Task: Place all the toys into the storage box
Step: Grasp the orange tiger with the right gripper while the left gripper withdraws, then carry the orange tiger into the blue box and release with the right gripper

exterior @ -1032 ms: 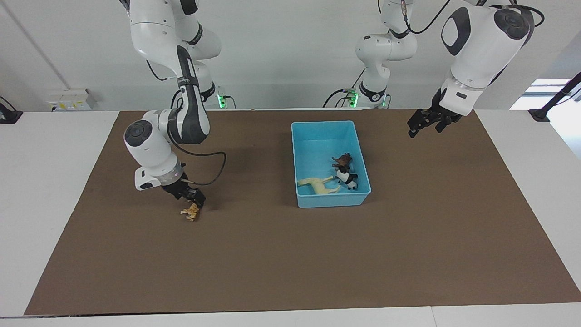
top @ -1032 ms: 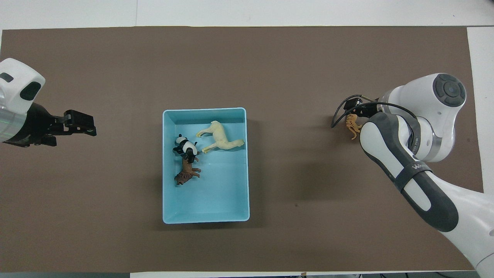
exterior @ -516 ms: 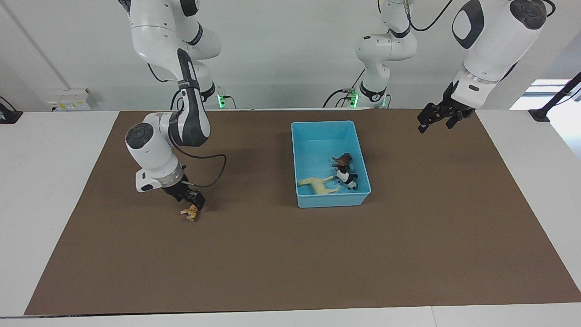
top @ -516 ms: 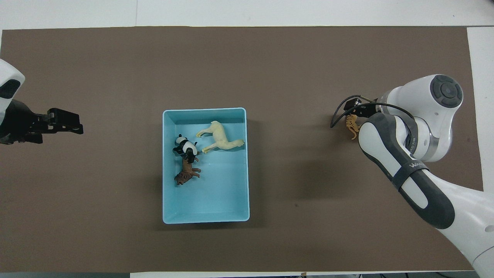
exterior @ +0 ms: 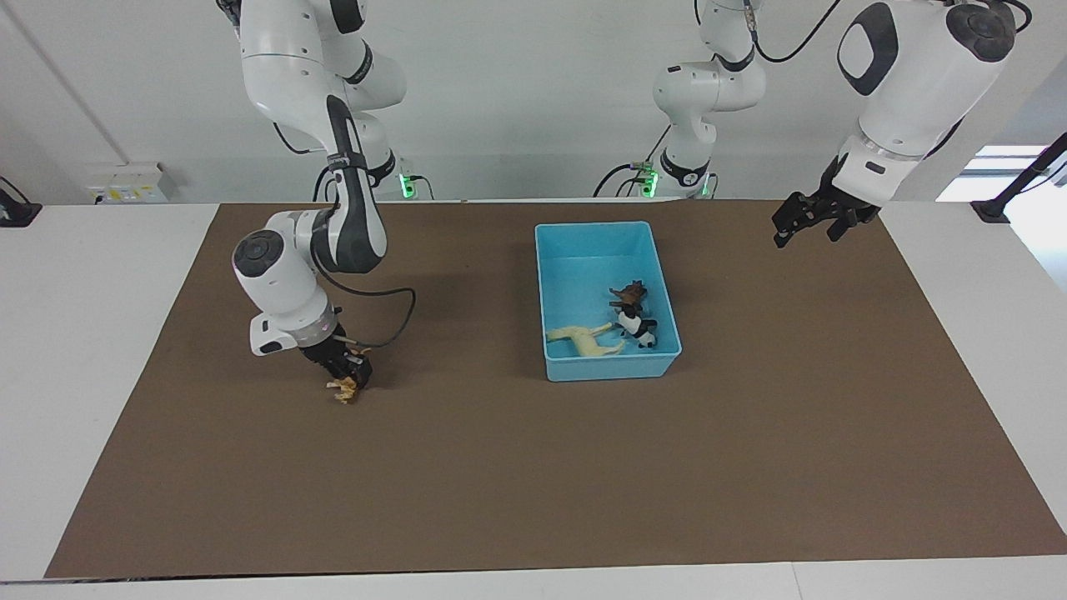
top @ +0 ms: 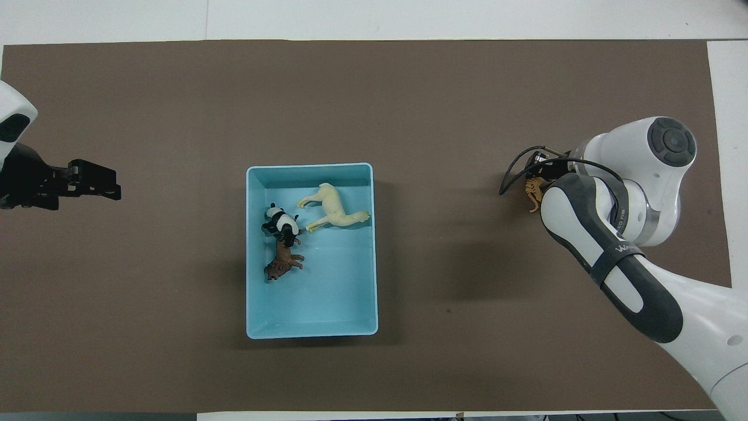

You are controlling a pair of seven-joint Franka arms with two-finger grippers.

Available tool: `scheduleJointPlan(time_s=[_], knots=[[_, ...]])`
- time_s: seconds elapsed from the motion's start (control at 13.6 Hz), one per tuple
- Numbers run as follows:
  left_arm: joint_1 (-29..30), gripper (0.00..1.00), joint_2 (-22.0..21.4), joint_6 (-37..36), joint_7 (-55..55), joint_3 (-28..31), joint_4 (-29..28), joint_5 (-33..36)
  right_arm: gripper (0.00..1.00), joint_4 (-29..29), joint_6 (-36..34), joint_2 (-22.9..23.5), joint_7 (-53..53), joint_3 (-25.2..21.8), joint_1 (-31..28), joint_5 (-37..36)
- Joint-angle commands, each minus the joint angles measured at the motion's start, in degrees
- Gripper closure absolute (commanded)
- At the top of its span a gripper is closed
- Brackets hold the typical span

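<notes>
The light blue storage box (exterior: 608,368) stands mid-table on the brown mat; it also shows in the overhead view (top: 310,333). In it lie the cream-white horse (exterior: 583,340), the black-and-white panda (exterior: 638,327) and the brown animal (exterior: 630,293). My right gripper (exterior: 350,379) is low over the mat toward the right arm's end, closing on the orange striped tiger (exterior: 343,389). In the overhead view the tiger (top: 532,196) is partly hidden by the right arm. My left gripper (exterior: 800,225) hangs empty, raised over the mat's edge at the left arm's end.
The brown mat (exterior: 533,483) covers most of the white table. A black cable (exterior: 392,321) loops from the right wrist toward the box. A grey socket box (exterior: 129,183) sits at the table edge near the right arm's base.
The left arm has risen and drawn back toward its own end of the table. The right gripper has shifted slightly with the tiger at its tips.
</notes>
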Motion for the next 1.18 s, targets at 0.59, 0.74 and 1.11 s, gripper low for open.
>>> scheduleJointPlan(time_s=[0.59, 0.74, 1.11], knots=[[3.35, 0.00, 1.01, -0.68, 2.77, -1.73, 1.95, 0.73, 1.00, 20.36, -24.87, -0.68, 0.72, 0.92, 0.18, 0.31], [2.92, 0.00, 0.83, -0.58, 3.83, -1.73, 1.86, 0.73, 1.00, 25.46, -28.65, -0.77, 6.95, 1.27, 3.85, 0.75], [2.91, 0.00, 0.22, -0.67, 3.39, -1.64, 1.07, 0.73, 1.00, 31.73, -25.19, -0.42, 32.26, 1.45, 23.27, 0.48]])
